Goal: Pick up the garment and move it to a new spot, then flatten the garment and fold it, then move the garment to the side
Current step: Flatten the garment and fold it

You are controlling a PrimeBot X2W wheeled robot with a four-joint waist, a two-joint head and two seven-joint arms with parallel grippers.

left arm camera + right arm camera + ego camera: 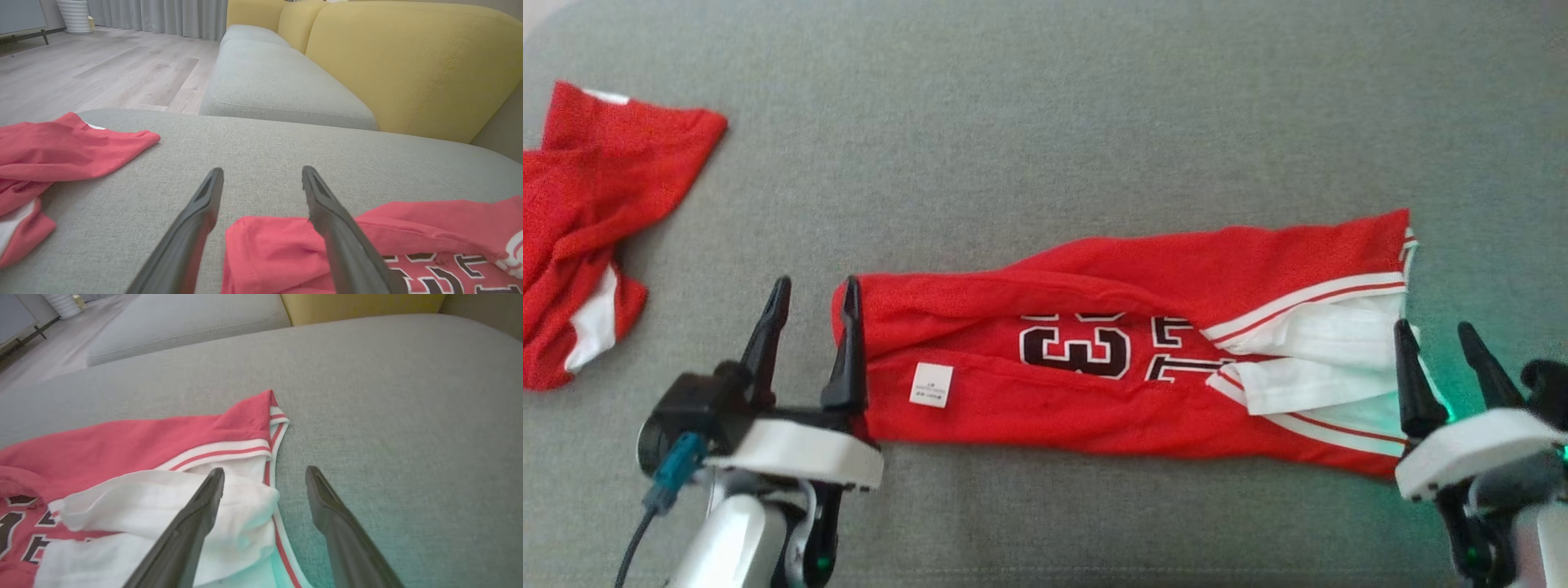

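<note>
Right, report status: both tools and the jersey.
Left tool open at left end of jersey. Right tool open at its right end. Jersey lies folded lengthwise on the cushion, unheld. Second red garment crumpled far left, clear.

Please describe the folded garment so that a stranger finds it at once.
On the wide grey fabric cushion, look at the middle. There lies a long folded red jersey with black numbers outlined in white; the crumpled red cloth at left shows none.

A grey cushion (1045, 106) carried two things. A red jersey (1176, 273), folded into a long band, lay across its middle, white trim at the right end. A crumpled red cloth (596, 188) lay well apart at the left edge.
</note>
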